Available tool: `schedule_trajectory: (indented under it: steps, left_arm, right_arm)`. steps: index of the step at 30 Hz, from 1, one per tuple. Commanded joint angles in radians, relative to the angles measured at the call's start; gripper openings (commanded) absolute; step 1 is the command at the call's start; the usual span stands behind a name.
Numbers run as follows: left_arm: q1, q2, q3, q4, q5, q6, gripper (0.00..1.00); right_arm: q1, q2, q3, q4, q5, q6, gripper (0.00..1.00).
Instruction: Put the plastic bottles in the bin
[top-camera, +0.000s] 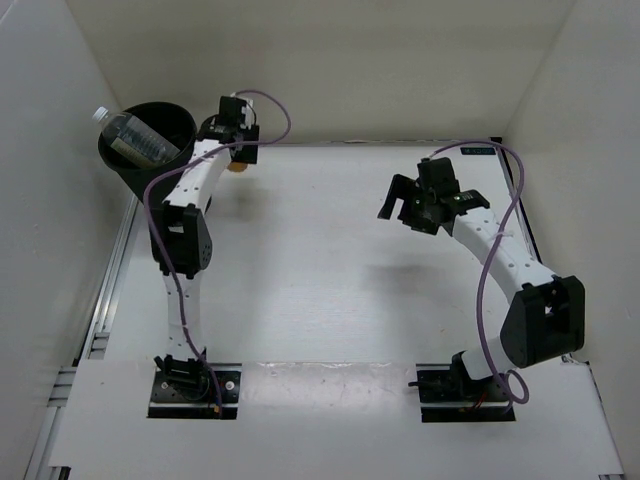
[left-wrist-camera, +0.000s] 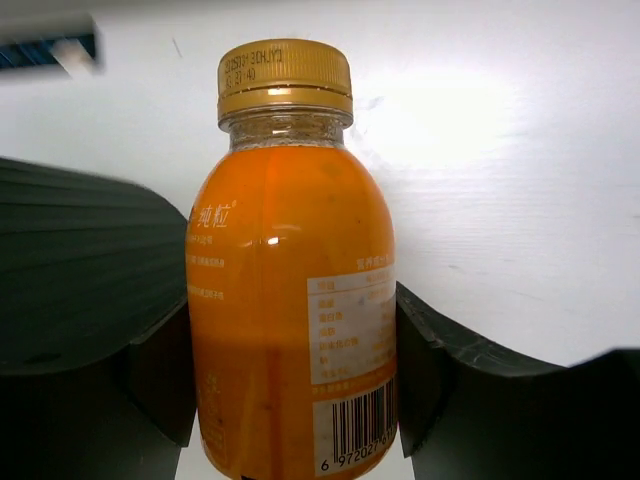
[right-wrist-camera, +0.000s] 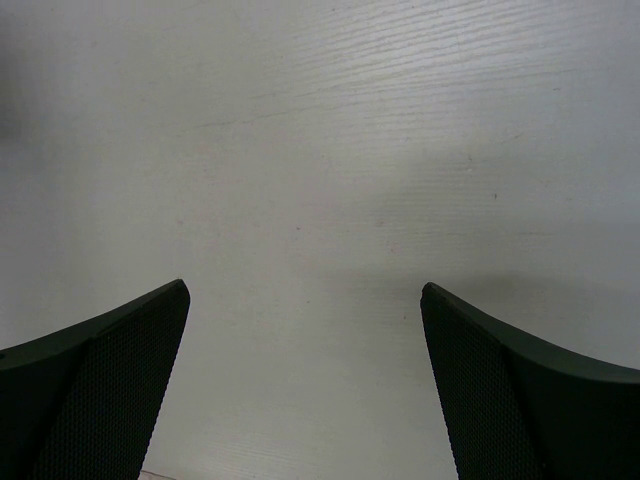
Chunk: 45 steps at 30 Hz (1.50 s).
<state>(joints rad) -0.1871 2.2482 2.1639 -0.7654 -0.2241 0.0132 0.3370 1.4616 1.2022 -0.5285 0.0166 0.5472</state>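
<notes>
White tabletop (right-wrist-camera: 300, 150) lies under both arms. Closed on the orange bottle (left-wrist-camera: 280, 250), the left gripper (left-wrist-camera: 295, 365) presses one finger against each side of its lower body, with the gold cap pointing away from the wrist. Just left of those jaws rises the ribbed wall of the black bin (top-camera: 128, 172), where a clear bottle (top-camera: 140, 140) lies with its neck over the rim. The right gripper (right-wrist-camera: 305, 290) hangs spread wide, holding nothing, well apart from the bin.
</notes>
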Motion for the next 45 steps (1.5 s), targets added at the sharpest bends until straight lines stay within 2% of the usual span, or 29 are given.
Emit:
schedule_trajectory:
  steps: [1, 4, 7, 10, 14, 16, 18, 23, 26, 31, 35, 37, 38, 39, 42, 45]
  left_arm:
    - [-0.054, -0.318, 0.071, 0.063, -0.030, 0.130, 0.10]
    - [-0.054, -0.420, 0.093, 0.100, -0.124, 0.214, 0.10]
    - [0.024, -0.481, 0.080, 0.109, -0.136, 0.228, 0.10]
    - [0.115, -0.525, -0.007, 0.109, -0.136, 0.228, 0.10]
    - [0.222, -0.561, -0.154, 0.109, -0.049, 0.237, 0.12]
    - [0.271, -0.570, -0.239, 0.109, -0.005, 0.237, 0.20]
    - [0.313, -0.570, -0.282, 0.109, 0.046, 0.226, 0.23]
    - [0.374, -0.570, -0.273, 0.109, 0.160, 0.194, 0.33]
    - [0.383, -0.549, -0.273, 0.109, 0.150, 0.194, 0.49]
    - [0.383, -0.529, -0.276, 0.109, 0.170, 0.194, 0.58]
    - [0.383, -0.492, -0.234, 0.109, 0.195, 0.209, 0.58]
    - [0.374, -0.474, -0.216, 0.109, 0.197, 0.218, 0.64]
    - [0.374, -0.464, -0.207, 0.109, 0.175, 0.218, 0.71]
    - [0.361, -0.464, -0.207, 0.109, 0.137, 0.228, 1.00]
    - [0.350, -0.464, -0.165, 0.109, 0.077, 0.209, 1.00]
    - [0.350, -0.501, -0.128, 0.109, 0.077, 0.183, 1.00]
  right_arm:
    - [0.014, -0.043, 0.028, -0.005, 0.000, 0.011, 1.00]
    - [0.036, -0.064, 0.017, 0.004, 0.000, 0.022, 1.00]
    - [0.046, -0.064, 0.007, 0.013, 0.000, 0.033, 1.00]
    - [0.056, -0.073, 0.007, 0.013, -0.010, 0.042, 1.00]
    - [0.065, -0.073, 0.062, -0.005, -0.010, 0.042, 1.00]
    - [0.065, -0.082, 0.072, -0.005, -0.001, 0.042, 1.00]
    - [0.074, -0.092, 0.073, -0.005, 0.008, 0.042, 1.00]
    - [0.074, -0.113, 0.045, -0.014, 0.008, 0.042, 1.00]
    - [0.074, -0.132, 0.022, -0.014, 0.017, 0.042, 1.00]
    - [0.074, -0.150, 0.000, -0.014, 0.035, 0.042, 1.00]
    - [0.074, -0.150, -0.009, -0.014, 0.036, 0.042, 1.00]
    - [0.074, -0.150, -0.009, -0.014, 0.036, 0.042, 1.00]
    - [0.074, -0.150, -0.009, -0.014, 0.036, 0.042, 1.00]
    - [0.074, -0.150, -0.009, -0.014, 0.036, 0.042, 1.00]
    - [0.074, -0.159, -0.009, -0.014, 0.036, 0.033, 1.00]
    - [0.074, -0.159, -0.009, -0.014, 0.036, 0.022, 1.00]
